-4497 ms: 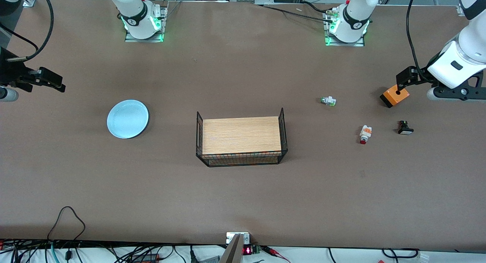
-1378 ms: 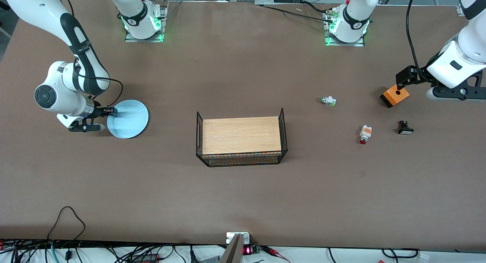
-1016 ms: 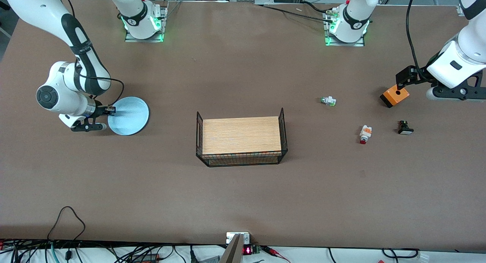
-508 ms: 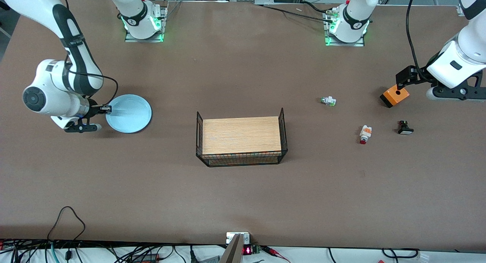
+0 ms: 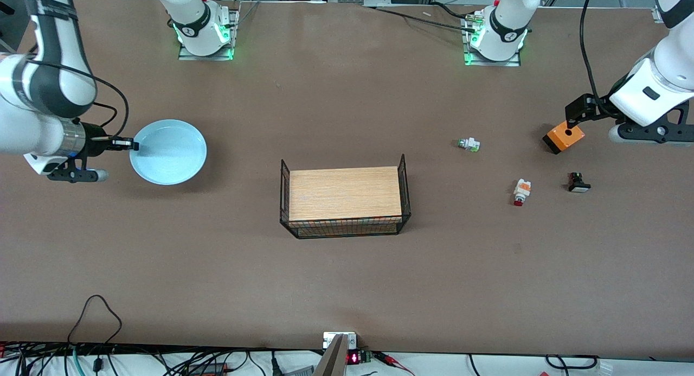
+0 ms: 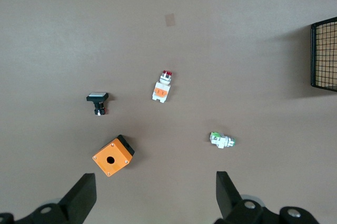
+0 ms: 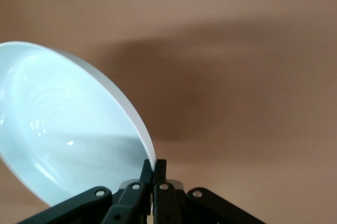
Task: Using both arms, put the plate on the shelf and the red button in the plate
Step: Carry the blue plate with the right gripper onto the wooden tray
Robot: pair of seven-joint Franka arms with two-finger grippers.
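The pale blue plate (image 5: 169, 152) hangs in the air over the table toward the right arm's end, held by its rim. My right gripper (image 5: 132, 145) is shut on that rim; the right wrist view shows the plate (image 7: 58, 134) pinched between the fingers (image 7: 153, 174). The red button (image 5: 521, 191), white with an orange block and a red tip, lies on the table toward the left arm's end and shows in the left wrist view (image 6: 162, 87). My left gripper (image 5: 574, 115) waits open and empty above the orange box (image 5: 564, 136).
A wire basket with a wooden insert (image 5: 345, 200) stands mid-table. A green-tipped white button (image 5: 469, 144) and a black white-faced button (image 5: 578, 183) lie near the red button. The orange box with a hole also shows in the left wrist view (image 6: 112, 155).
My right gripper has closed on the plate's rim and lifted it off the table, moving it toward the right arm's end. The left arm has not moved.
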